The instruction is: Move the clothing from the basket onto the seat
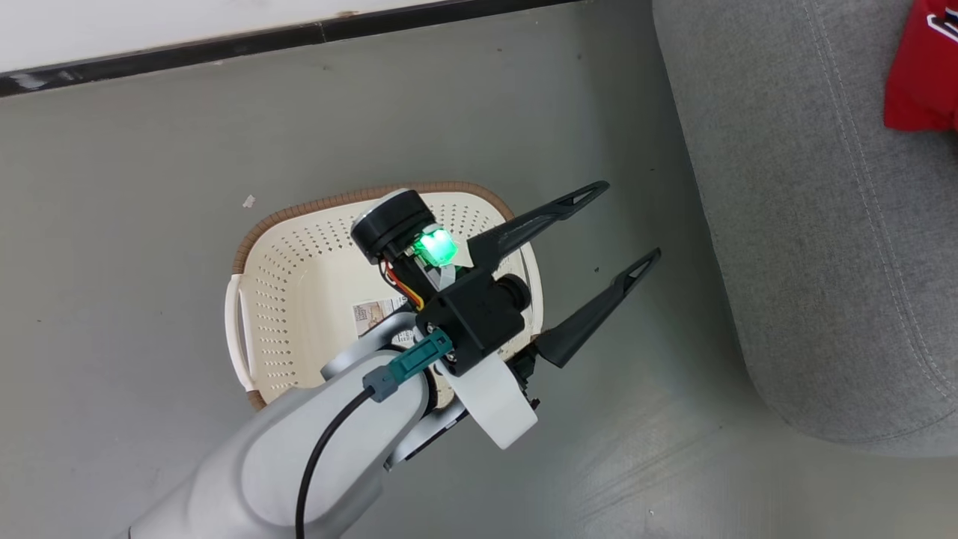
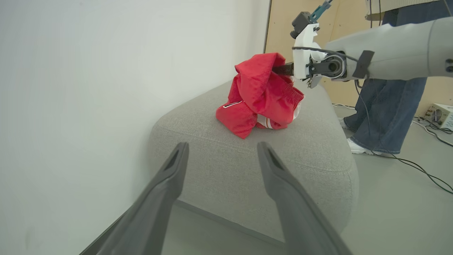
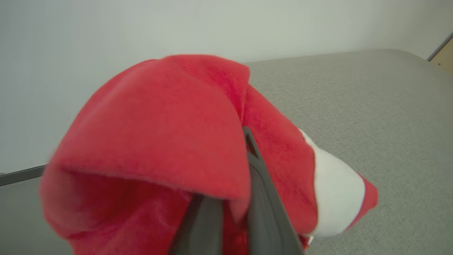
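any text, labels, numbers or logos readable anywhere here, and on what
No text here is legible.
The label on the bottom of the basket: printed, but too small to read.
The clothing on the seat: a white mark at the edge of the head view, cut off and unreadable.
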